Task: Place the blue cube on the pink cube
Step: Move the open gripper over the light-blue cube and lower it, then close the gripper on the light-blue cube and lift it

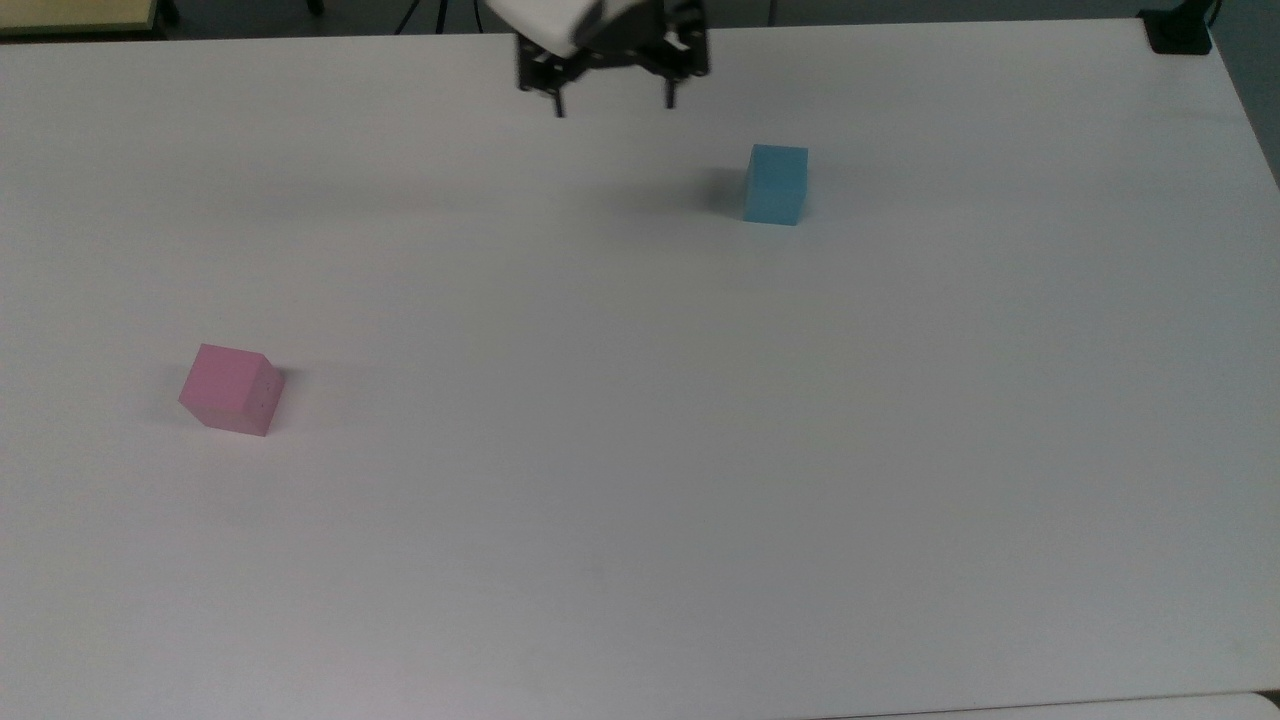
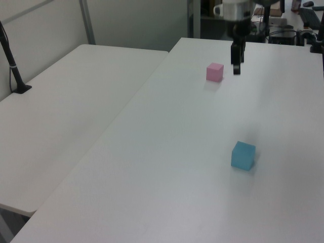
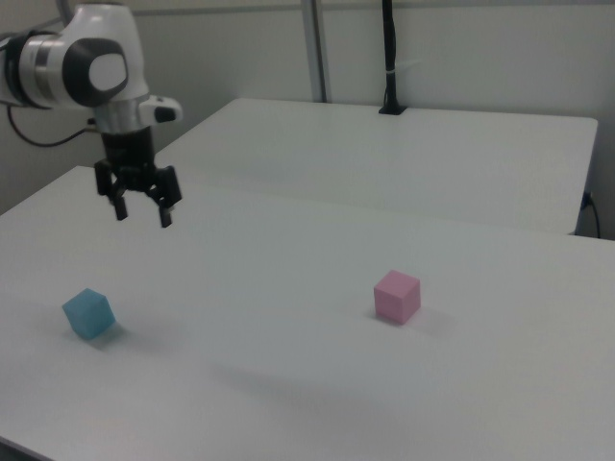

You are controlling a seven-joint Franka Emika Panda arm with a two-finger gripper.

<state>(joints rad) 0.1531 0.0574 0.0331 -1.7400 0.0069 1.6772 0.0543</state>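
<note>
Nearest in the top view sits the pink cube (image 1: 232, 390), a small pale-pink matte block with plain faces and a few tiny dark specks on the side turned toward the top view's right. It rests flat on the white table (image 1: 640, 480), toward the top view's left. Farther back, toward the top view's right, stands the blue cube (image 1: 776, 184), a light sky-blue matte block of about the same size, also flat on the table, with a soft shadow at its left side.

There is one blue cube and one pink cube, well apart from each other, and one gripper.

Farthest back, near the far edge of the table, the gripper (image 1: 613, 104) hangs above the surface with its jaws spread wide and nothing between them. In the top view the blue cube lies nearer the camera than the jaws and to their right, apart from them. In the right view the gripper (image 3: 141, 211) is raised clear of the table, with the blue cube (image 3: 88, 313) below it and slightly to the right view's left, and the pink cube (image 3: 397, 295) far off toward the right view's right.
</note>
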